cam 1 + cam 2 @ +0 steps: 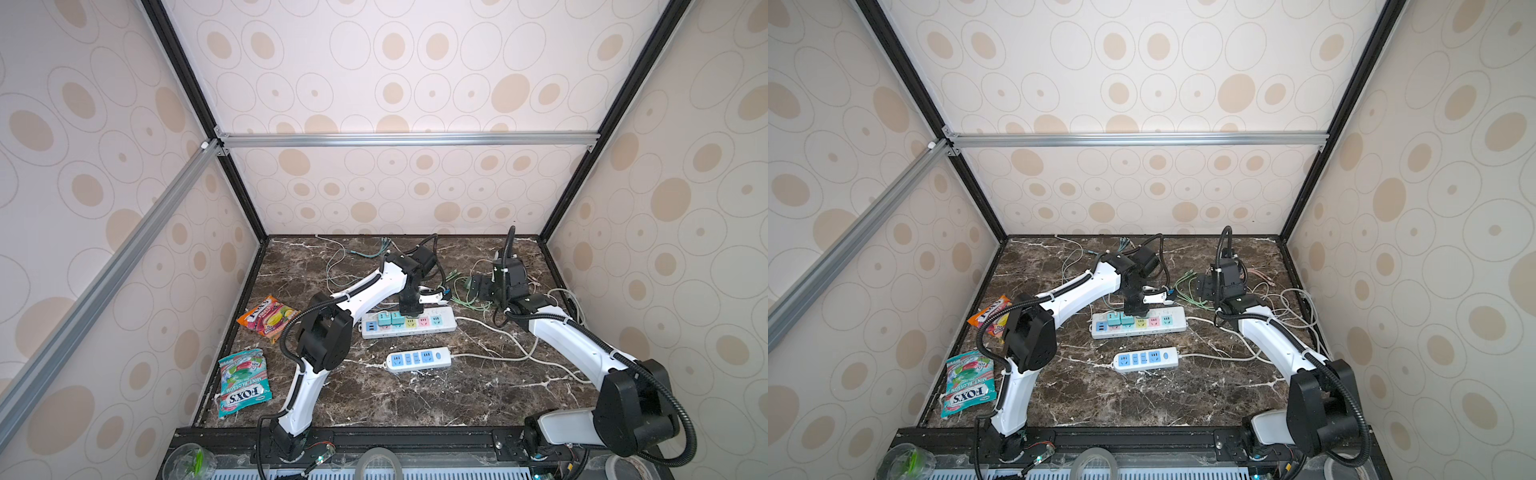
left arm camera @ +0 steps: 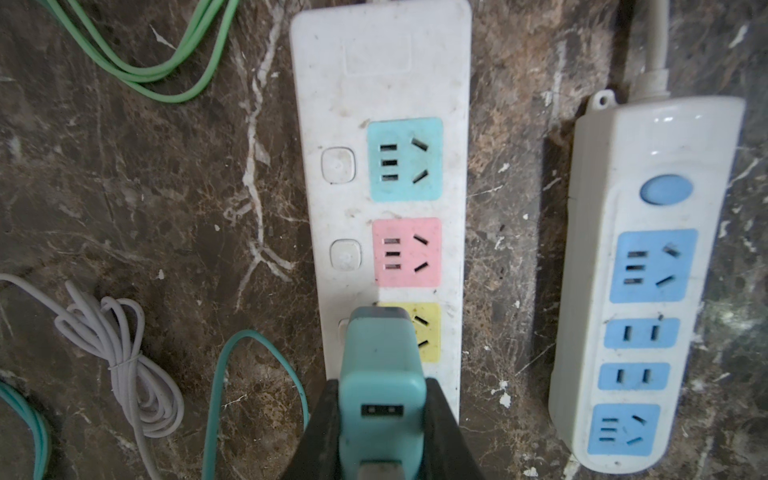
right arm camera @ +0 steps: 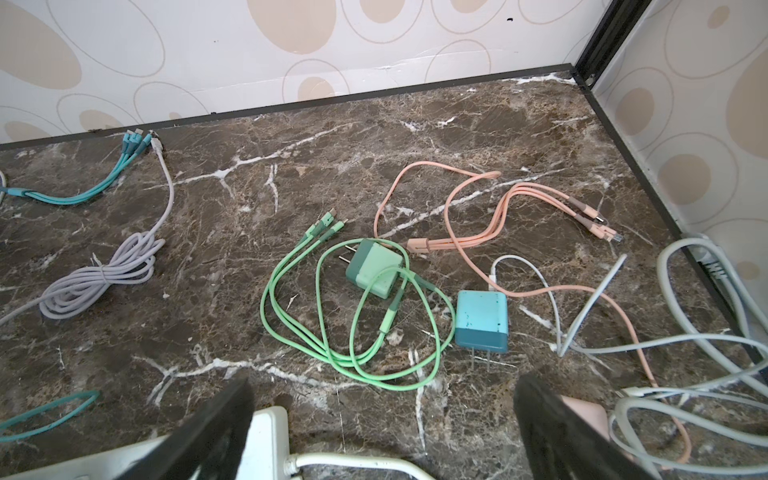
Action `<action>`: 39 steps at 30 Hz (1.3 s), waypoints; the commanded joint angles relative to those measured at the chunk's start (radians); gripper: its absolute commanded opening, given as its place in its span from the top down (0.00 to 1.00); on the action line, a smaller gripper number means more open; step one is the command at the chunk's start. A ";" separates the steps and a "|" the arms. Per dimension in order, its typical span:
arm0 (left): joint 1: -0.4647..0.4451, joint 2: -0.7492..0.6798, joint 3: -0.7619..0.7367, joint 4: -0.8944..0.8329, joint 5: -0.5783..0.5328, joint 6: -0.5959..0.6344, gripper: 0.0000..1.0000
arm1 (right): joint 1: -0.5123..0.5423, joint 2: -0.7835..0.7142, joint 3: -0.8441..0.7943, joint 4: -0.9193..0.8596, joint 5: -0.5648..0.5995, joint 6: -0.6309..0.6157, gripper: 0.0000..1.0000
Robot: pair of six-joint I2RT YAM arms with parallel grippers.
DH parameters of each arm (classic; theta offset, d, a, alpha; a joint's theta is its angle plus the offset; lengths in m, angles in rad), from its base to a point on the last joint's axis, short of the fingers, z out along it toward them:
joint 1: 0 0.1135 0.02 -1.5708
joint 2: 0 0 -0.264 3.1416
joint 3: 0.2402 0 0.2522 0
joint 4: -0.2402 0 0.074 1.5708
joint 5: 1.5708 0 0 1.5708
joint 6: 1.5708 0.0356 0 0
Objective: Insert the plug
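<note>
The left gripper (image 2: 382,415) has its black jaws pinched on the plug (image 2: 380,365), a small USB charger with a rounded mint-teal body. It has a darker grey-green band at the prong end and a single USB port on the face turned to the wrist camera. Its prongs are hidden. The banded end meets the white power strip (image 2: 382,62) over the three-slot half of the yellow socket (image 2: 428,332), next to the pink socket (image 2: 407,252); whether it is seated cannot be told. In a top view the strip (image 1: 444,322) lies mid-table, with a smaller blue-socket strip (image 1: 419,358) at its 6 o'clock. The right gripper (image 1: 478,286) hangs at the white strip's 2 o'clock, jaws spread wide and holding nothing, above loose cables and a green charger (image 3: 374,270).
</note>
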 commanded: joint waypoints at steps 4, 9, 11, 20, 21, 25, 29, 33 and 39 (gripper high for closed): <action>0.013 -0.014 0.012 -0.044 0.023 0.033 1.00 | 0.001 -0.003 0.004 -0.015 0.014 -0.004 0.02; 0.015 -0.012 -0.017 -0.037 0.004 0.019 1.00 | 0.000 -0.003 0.002 -0.016 0.018 -0.004 0.02; 0.016 -0.011 -0.030 -0.036 -0.004 0.009 1.00 | 0.000 -0.003 0.002 -0.015 0.018 -0.005 0.02; 0.016 -0.014 -0.034 -0.046 0.074 -0.003 1.00 | 0.000 0.004 -0.004 -0.009 0.020 -0.001 0.02; 0.016 -0.017 -0.036 -0.044 0.081 -0.001 1.00 | 0.000 0.005 -0.004 -0.009 0.018 -0.001 0.02; 0.017 -0.008 -0.042 -0.049 0.049 -0.004 1.00 | -0.001 0.009 -0.003 -0.012 0.017 -0.001 0.02; 0.023 0.022 -0.039 -0.062 0.019 -0.020 1.00 | 0.000 0.009 -0.006 -0.012 0.015 0.001 0.02; 0.037 0.034 -0.076 -0.021 0.037 -0.028 1.00 | -0.001 0.009 -0.007 -0.014 0.015 0.002 0.02; 0.075 0.008 -0.231 0.148 0.054 -0.066 1.00 | -0.001 0.006 -0.009 -0.016 0.012 0.005 0.02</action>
